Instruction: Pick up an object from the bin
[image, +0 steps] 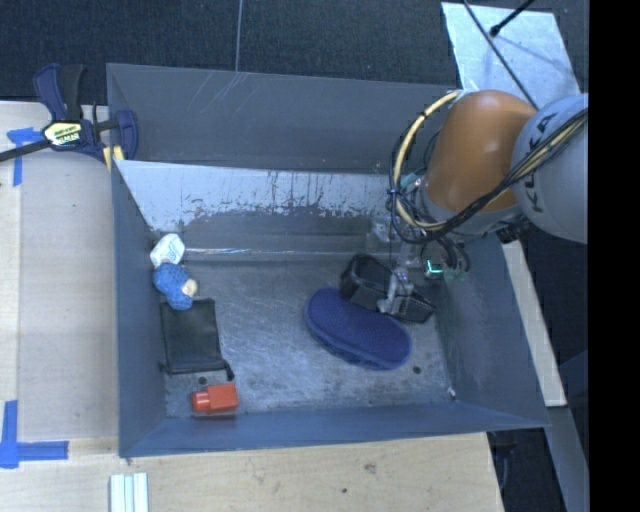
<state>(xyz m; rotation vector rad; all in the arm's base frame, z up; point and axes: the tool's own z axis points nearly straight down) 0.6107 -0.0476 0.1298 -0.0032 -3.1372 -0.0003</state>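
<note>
My gripper (398, 296) is low at the bin's right side, its fingers pointing down just at the upper right edge of a dark blue oval pad (357, 329) that lies flat on the floor. A black blocky thing (366, 281) sits right at the fingers, showing to their left and right, partly behind the pad's top edge. The black thing shows between the fingers.
Along the left side lie a white and blue soft toy (172, 270), a flat black rectangle (190, 334) and a small orange-red block (216, 400). The arm with its orange cover and cables hangs over the bin's right wall.
</note>
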